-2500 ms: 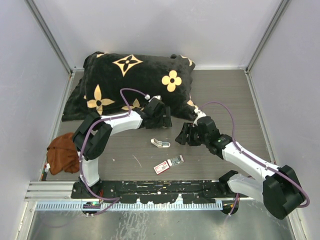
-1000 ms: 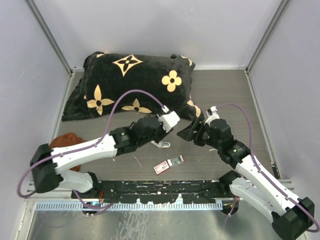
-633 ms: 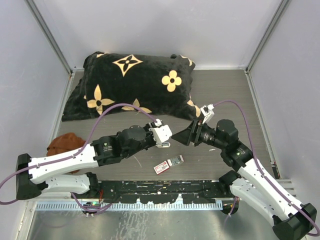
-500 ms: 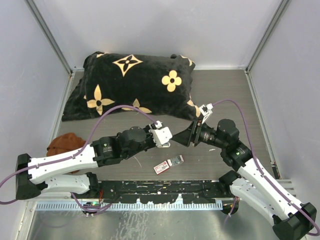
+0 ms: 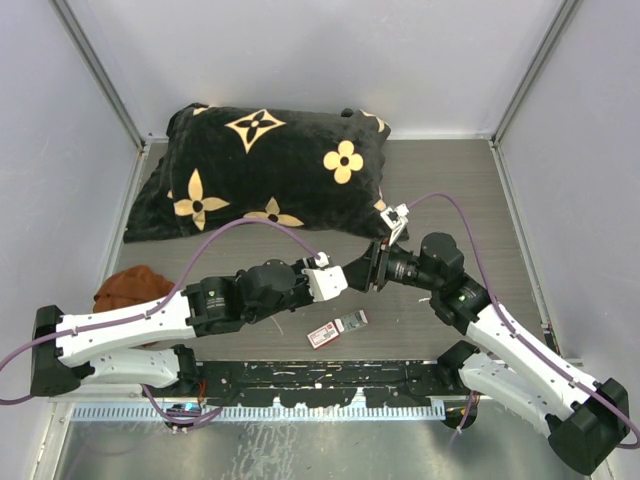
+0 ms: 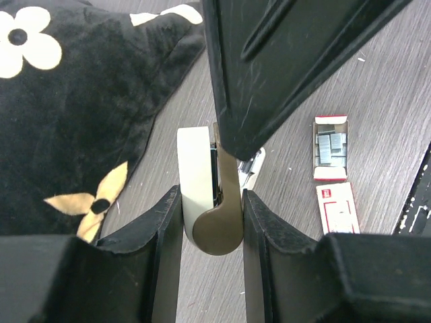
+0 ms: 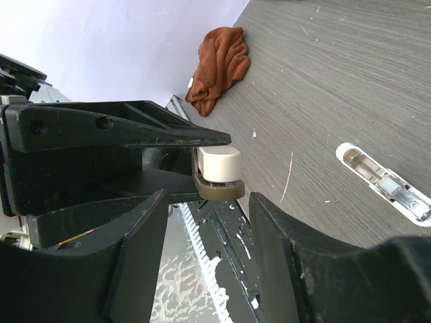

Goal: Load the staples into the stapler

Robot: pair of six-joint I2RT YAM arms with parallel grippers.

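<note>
A handover, apparently: my left gripper (image 6: 210, 208) is clamping the stapler (image 6: 195, 168); my right gripper (image 7: 209, 198), jaws apart at its tip, must grip next.

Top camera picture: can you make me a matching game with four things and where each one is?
Things:
1. black pillow with gold flowers
2. crumpled rust-brown cloth
3. small red-and-white cardboard staple box
4. small cream and brown stapler

Places:
A. clamped between the fingers of the left gripper
B. lying on the grey wooden table, close to its front edge
C. farthest back on the table
D. at the table's left edge

Pairs: 1-C, 2-D, 3-B, 4-A
</note>
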